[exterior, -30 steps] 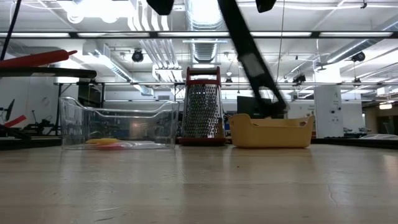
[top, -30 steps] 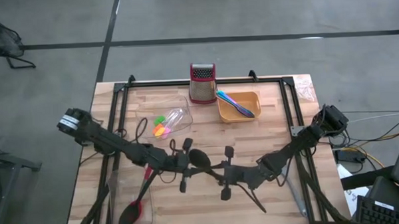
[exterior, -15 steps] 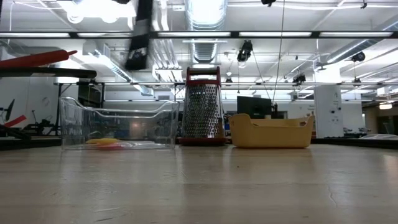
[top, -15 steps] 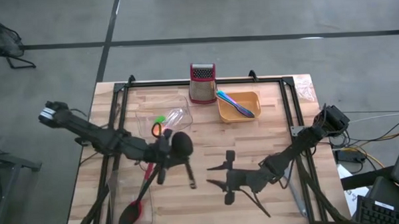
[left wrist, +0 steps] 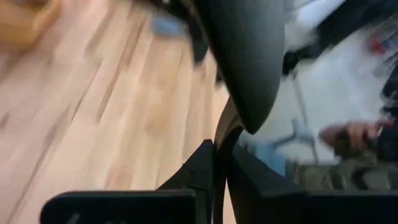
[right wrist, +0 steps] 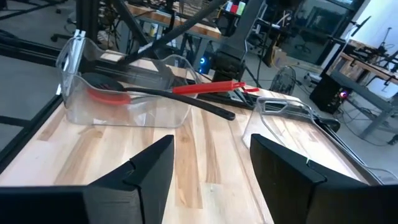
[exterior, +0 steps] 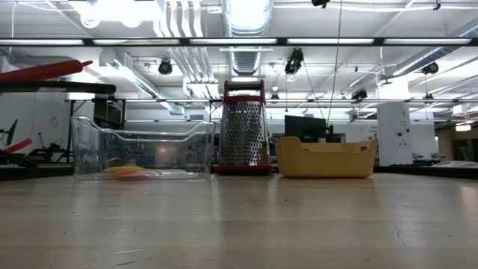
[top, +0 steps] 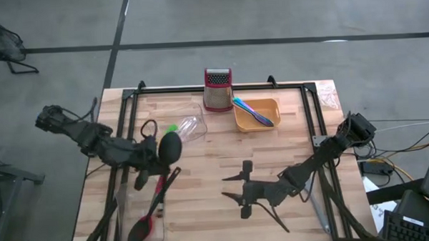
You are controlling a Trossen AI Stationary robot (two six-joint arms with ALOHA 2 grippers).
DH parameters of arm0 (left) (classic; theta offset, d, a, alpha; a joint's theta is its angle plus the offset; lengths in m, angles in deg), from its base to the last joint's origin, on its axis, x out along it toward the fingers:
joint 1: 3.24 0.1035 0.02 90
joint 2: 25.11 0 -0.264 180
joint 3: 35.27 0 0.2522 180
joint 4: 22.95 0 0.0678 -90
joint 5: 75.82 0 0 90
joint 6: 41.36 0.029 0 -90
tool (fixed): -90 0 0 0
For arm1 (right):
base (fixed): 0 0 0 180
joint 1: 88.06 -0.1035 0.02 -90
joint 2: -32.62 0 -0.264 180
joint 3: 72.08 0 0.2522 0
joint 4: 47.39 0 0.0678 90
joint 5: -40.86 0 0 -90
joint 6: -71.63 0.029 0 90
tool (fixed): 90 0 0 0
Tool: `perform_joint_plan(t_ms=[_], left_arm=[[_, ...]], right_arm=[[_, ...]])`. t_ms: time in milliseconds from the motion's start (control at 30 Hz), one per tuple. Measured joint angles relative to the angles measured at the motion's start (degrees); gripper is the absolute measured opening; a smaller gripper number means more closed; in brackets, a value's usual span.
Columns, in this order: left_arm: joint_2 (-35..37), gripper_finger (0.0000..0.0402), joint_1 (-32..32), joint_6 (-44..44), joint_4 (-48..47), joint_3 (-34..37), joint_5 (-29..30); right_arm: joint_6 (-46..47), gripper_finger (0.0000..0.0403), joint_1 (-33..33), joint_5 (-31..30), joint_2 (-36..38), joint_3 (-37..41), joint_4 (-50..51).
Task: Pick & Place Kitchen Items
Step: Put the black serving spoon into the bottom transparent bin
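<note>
black spoon (top: 168, 148) | held aloft | red spatula (top: 148, 221) | in tub

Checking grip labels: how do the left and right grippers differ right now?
The left gripper is shut on the black spoon; the right gripper is open and empty. The left is near the tubs; the right is mid-table. Both are raised off the table.

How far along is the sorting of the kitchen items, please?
Done: sticks lie in the orange tray, a red spoon in the long tub. In hand: the left gripper carries a black spoon toward that tub. The right gripper is open, empty. Nothing looks loose.
</note>
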Motion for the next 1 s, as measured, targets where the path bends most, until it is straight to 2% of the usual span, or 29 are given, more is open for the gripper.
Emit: perform_joint_plan(t_ms=[200, 333, 567, 767, 1000], left_arm=[[0.09, 0.0029, -5.0, -9.65, -15.5, -1.65, 1.29], [-0.35, 0.0032, -9.19, -16.56, -19.82, 0.58, 2.41], [-0.53, 0.003, -17.45, -29.73, -20.35, 6.98, 10.91], [-1.18, 0.0038, -23.23, -36.68, -20.51, 11.19, 9.89], [-1.3, 0.0033, -26.81, -43.95, -19.91, 14.29, 8.72]], right_arm=[[0.53, 0.0206, 0.0, -0.01, 0.04, 0.0, 1.7], [1.33, 0.0196, 0.0, -0.01, 0.05, 0.0, 2.45], [2.8, 0.0181, 0.0, 0.01, 0.07, 0.0, 2.64], [2.8, 0.017, 0.1, 0.01, 0.07, 0.0, 2.64], [2.97, 0.0157, 0.23, 0.01, 0.07, 0.0, 2.62]])
